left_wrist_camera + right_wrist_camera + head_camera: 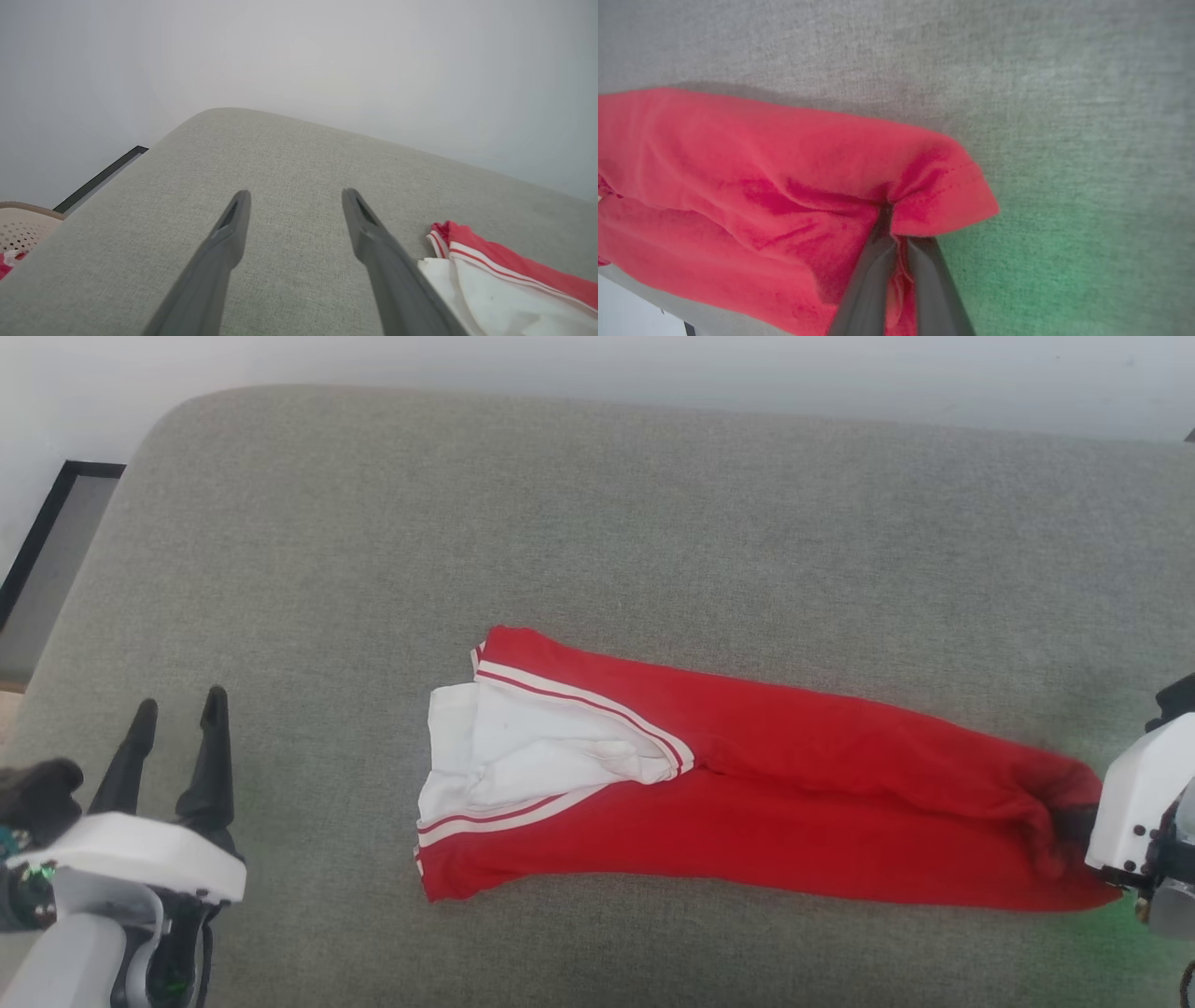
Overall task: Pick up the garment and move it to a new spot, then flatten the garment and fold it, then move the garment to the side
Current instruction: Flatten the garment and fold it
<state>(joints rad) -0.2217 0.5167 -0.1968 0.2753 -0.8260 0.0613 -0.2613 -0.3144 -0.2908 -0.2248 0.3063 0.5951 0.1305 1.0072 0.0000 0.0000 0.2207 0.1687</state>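
The red garment lies folded into a long narrow strip across the grey cushion, its white inner fabric and striped trim at the left end. My right gripper is shut on the garment's right end; in the right wrist view the dark fingers pinch bunched red cloth. My left gripper hovers open over bare cushion at the lower left, well apart from the garment. In the left wrist view, its gripper stands open with the garment's white and striped end to its right. The printed text is hidden.
The cushion's rounded far edge meets a pale wall. A dark-framed strip runs beyond the left edge. A perforated beige basket sits past the cushion's left side in the left wrist view.
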